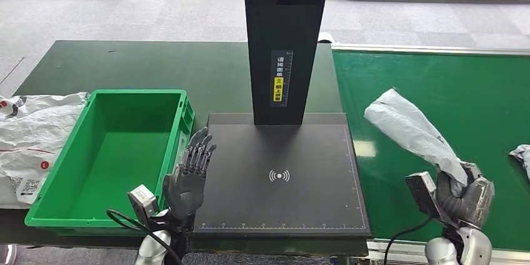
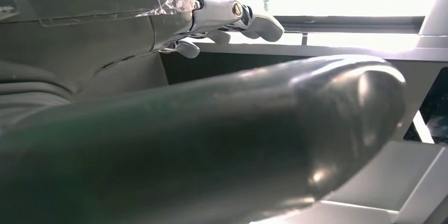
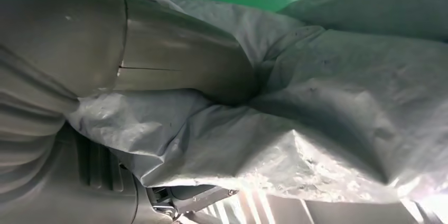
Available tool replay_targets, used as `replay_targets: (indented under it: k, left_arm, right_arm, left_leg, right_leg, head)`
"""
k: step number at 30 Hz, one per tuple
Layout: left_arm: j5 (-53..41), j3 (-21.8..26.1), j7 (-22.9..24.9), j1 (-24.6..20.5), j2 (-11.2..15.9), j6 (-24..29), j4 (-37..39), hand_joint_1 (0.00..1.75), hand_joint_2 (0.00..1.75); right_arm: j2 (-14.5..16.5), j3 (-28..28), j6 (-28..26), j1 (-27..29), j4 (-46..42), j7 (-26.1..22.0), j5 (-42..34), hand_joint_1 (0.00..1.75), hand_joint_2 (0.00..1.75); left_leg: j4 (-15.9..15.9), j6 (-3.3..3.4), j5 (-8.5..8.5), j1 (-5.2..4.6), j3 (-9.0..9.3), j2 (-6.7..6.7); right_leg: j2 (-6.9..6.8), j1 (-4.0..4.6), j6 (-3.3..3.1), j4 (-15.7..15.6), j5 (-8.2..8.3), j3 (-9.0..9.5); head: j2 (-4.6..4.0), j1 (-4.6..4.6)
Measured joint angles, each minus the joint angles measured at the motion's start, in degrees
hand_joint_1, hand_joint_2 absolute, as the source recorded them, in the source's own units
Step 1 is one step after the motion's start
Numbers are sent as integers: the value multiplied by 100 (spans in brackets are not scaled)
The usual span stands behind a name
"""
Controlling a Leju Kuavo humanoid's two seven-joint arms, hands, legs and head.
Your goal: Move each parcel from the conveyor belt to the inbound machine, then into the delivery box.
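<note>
A: What is the central object, and where does it lie?
B: A grey poly-mailer parcel [image 1: 412, 129], raised above the green conveyor belt [image 1: 437, 77] at its near edge; the right hand [image 1: 465, 196] is clenched around its lower end, and the free end stands up and leans toward the inbound machine [image 1: 281, 174]; in the right wrist view the film [image 3: 296, 129] bunches against the thumb [image 3: 174, 65].

A: How should it handle?
B: By its creases and sag it looks soft, light and limp, with a slick film likely to slip; I judge a grasp nearer the bulk of the contents steadier than one on loose film, since the free end may flop when laid on the scan plate.

A: And the other hand?
B: The left hand [image 1: 187, 174] holds nothing; its fingers are extended and apart, upright between the green delivery box [image 1: 112, 146] and the black plate.

A: What surrounds these?
B: The machine's black column [image 1: 284, 40] rises behind the plate; a white-and-red mailer [image 1: 31, 134] lies left of the box; another grey bag edge [image 1: 522, 155] sits on the belt at far right.
</note>
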Motion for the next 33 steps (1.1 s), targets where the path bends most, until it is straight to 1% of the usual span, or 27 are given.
replay_targets:
  k: [3, 4, 6, 9, 12, 14, 15, 17, 20, 22, 24, 27, 28, 29, 30, 32, 33]
  left_arm:
    - [28, 0, -52, 10, 0, 22, 3, 0, 0]
    - [49, 0, -76, 12, 0, 19, 7, 0, 0]
    - [98, 0, -134, 22, 1, -5, 13, 0, 0]
    - [141, 0, -225, 64, 7, -95, 4, 0, 0]
    - [219, 0, -258, 100, 9, -190, -62, 0, 0]
    - [220, 0, -266, 120, 7, -106, -150, 0, 0]
    - [172, 0, -268, 133, 5, 35, -219, 0, 0]
    - [-43, 0, -269, 191, 2, 634, -475, 0, 0]
    - [-394, -5, -275, 366, 8, 1969, -1127, 0, 0]
    - [-512, -26, -282, 498, 25, 2714, -1631, 0, 0]
    - [-563, -53, -284, 595, 47, 3037, -2029, 0, 0]
    - [-610, -74, -284, 692, 66, 3137, -2382, 0, 0]
    - [-642, -85, -284, 718, 81, 3250, -2478, 0, 0]
    - [-707, -119, -284, 743, 114, 3495, -2587, 0, 0]
    - [-827, -188, -284, 766, 164, 3898, -2713, 0, 0]
    - [-1239, -431, -284, 823, 303, 4902, -3010, 0, 0]
    - [-1478, -560, -284, 859, 357, 5294, -3176, 0, 0]
  right_arm:
    - [480, 329, -217, 422, -1206, -747, -137, 175, 175]
    - [621, 466, -235, 535, -1544, -891, -187, 175, 175]
    - [832, 777, -238, 732, -2089, -1005, -291, 175, 175]
    - [984, 1271, -237, 920, -2639, -919, -262, 175, 175]
    - [1013, 1838, -174, 990, -2818, -697, -237, 175, 175]
    - [1013, 2208, -114, 1003, -2834, -526, -180, 175, 175]
    - [1013, 2362, -73, 1003, -2831, -407, -88, 175, 175]
    - [1013, 2612, 83, 986, -2786, -98, 156, 175, 175]
    - [1013, 2837, 398, 900, -2559, 307, 378, 175, 175]
    - [1013, 2919, 568, 820, -2342, 432, 410, 175, 175]
    - [1013, 2968, 636, 756, -2166, 474, 415, 175, 175]
    - [1013, 3022, 660, 689, -2011, 494, 419, 175, 175]
    - [1013, 3038, 700, 667, -1963, 516, 421, 175, 175]
    - [1013, 3052, 762, 636, -1899, 544, 425, 175, 175]
    - [1013, 3062, 840, 594, -1815, 578, 431, 175, 175]
    - [1013, 3073, 963, 475, -1580, 628, 453, 175, 175]
    - [1013, 3083, 996, 407, -1436, 643, 465, 175, 175]
  left_leg:
    - [-1, -5, -3, 2, -2, 4]
    - [-1, -6, -4, 2, -1, 4]
    - [-2, -6, -4, 2, -3, 2]
    - [-2, -7, -4, 2, -3, 9]
    - [-2, -7, -4, 1, 0, 22]
    - [-1, -6, -4, 0, 1, 22]
    - [-1, -6, -4, 0, 1, 21]
    - [-1, -7, -4, 1, 1, 22]
    - [-1, -8, -4, 2, 3, 26]
    - [-1, -8, -4, 2, 3, 23]
    - [-1, -8, -4, 2, 1, 11]
    - [-1, -9, -5, 2, 0, 9]
    - [-1, -9, -5, 2, 0, 12]
    - [-1, -10, -5, 2, 0, 16]
    - [-1, -10, -5, 2, 0, 19]
    - [-1, -10, -5, 2, 1, 22]
    - [-1, -10, -5, 2, 2, 21]
  right_leg:
    - [3, 2, -5, 2, -5, -6]
    - [4, 2, -6, 2, -6, -6]
    - [1, 2, -8, 2, -8, -6]
    - [7, 1, -9, 3, -8, -5]
    - [18, -1, -7, 1, -6, -7]
    - [18, -1, -7, 1, -5, -6]
    - [17, -1, -7, 1, -5, -6]
    - [17, 0, -7, 2, -4, -6]
    - [20, 1, -7, 4, -4, -8]
    - [18, 1, -8, 4, -5, -9]
    - [9, 1, -9, 4, -8, -8]
    - [7, 1, -10, 4, -9, -8]
    - [9, 1, -10, 4, -8, -8]
    - [10, 1, -10, 4, -8, -9]
    - [12, 1, -10, 4, -8, -10]
    - [15, 1, -10, 4, -8, -10]
    - [16, 1, -10, 4, -8, -9]
  head:
    - [0, -1]
    - [0, -1]
    - [0, -2]
    - [0, -2]
    - [0, -2]
    - [0, -2]
    - [0, -2]
    - [0, -2]
    - [0, -2]
    - [0, -2]
    - [0, -2]
    - [0, -2]
    - [0, -2]
    - [0, -2]
    - [0, -2]
    - [0, -2]
    - [0, -2]
